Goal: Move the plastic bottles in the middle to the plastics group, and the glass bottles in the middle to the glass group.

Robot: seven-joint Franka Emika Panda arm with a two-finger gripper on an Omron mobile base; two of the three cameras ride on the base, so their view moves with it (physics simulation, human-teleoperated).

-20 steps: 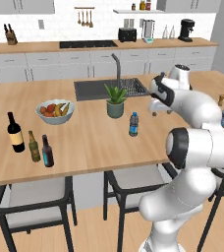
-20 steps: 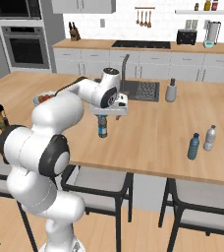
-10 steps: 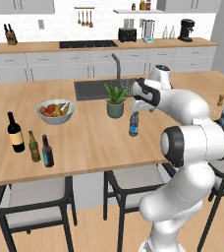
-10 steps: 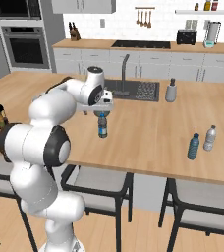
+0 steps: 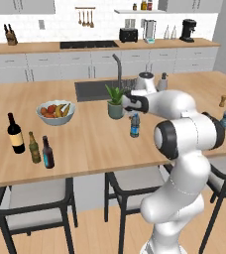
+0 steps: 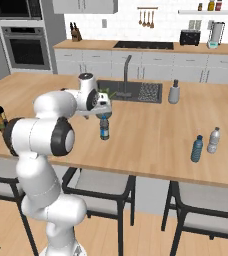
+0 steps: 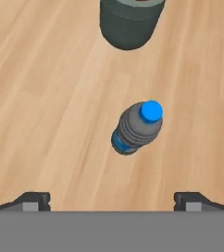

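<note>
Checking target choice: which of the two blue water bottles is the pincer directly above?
The blue water bottle beside the potted plant, mid-counter, under the open pincer. The other blue bottle stands far off beside the clear-grey bottle.

Water bottle (image 5: 134,125) on counter (image 5: 90,144), just before potted plant (image 5: 115,101).

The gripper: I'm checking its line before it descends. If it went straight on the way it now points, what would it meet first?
Probably the blue cap of the water bottle standing upright on the wooden counter. The open gripper looks down on it, roughly centred between the fingertips. The dark plant pot lies off that line.
</note>
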